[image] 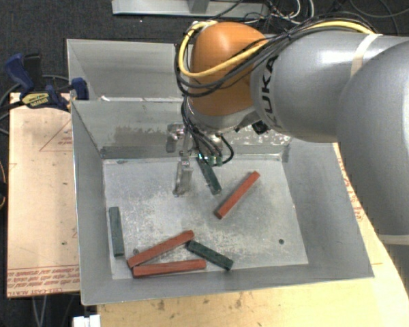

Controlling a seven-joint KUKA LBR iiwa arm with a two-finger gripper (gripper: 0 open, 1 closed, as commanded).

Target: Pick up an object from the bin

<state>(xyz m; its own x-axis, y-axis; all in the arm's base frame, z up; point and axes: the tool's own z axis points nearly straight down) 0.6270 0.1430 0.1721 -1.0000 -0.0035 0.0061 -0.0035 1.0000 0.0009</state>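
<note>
Hovering low over the middle of the bin [88, 182], toward the back wall, the gripper [199, 188] has its fingers [183, 179] spread well apart. I see a dark green stick by them, perhaps held. Nearest piece is that slanted green stick [237, 195], just beside the gripper on the view's right; I cannot tell if they touch. At the front lies a loose heap: two red sticks [160, 248] and a dark green stick [210, 254]. Another green stick [115, 230] lies alone by the left wall.
</note>
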